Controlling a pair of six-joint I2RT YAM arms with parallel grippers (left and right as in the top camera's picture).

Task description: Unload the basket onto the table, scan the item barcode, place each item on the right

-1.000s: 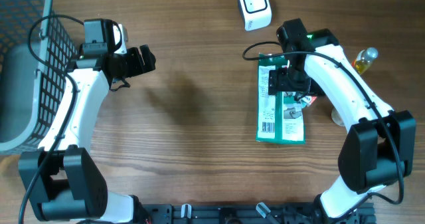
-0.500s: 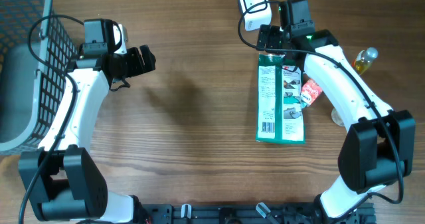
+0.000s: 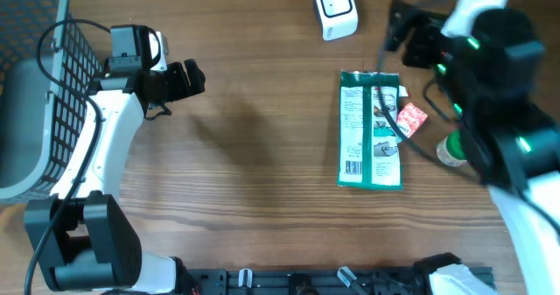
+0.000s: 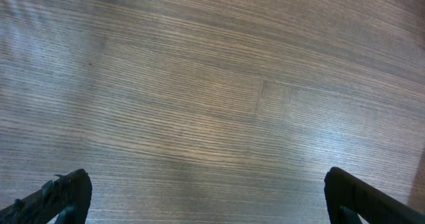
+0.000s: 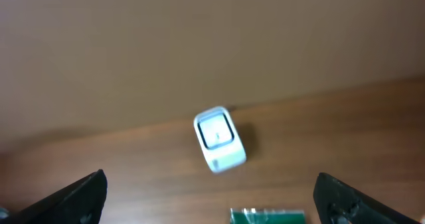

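Note:
The item, a flat green package [image 3: 370,129], lies on the wooden table right of centre, with a barcode [image 3: 353,166] on its white left strip. Its top edge shows as the package [image 5: 267,216] at the bottom of the right wrist view. A white scanner [image 3: 335,9] stands at the back edge, and the right wrist view shows this scanner [image 5: 219,139] ahead of the jaws. My right gripper [image 3: 404,34] [image 5: 209,184] hangs open and empty, high over the table's back right. My left gripper [image 3: 194,78] [image 4: 206,184] is open over bare wood at the left, holding nothing.
A grey mesh basket [image 3: 35,85] fills the left edge. A small red packet [image 3: 409,120] lies beside the package's right side. A green-capped bottle [image 3: 451,151] peeks out under my raised right arm.
My right arm has lifted off the green package, swung back and to the right, and risen towards the overhead camera. The package, the scanner and my left arm have not moved.

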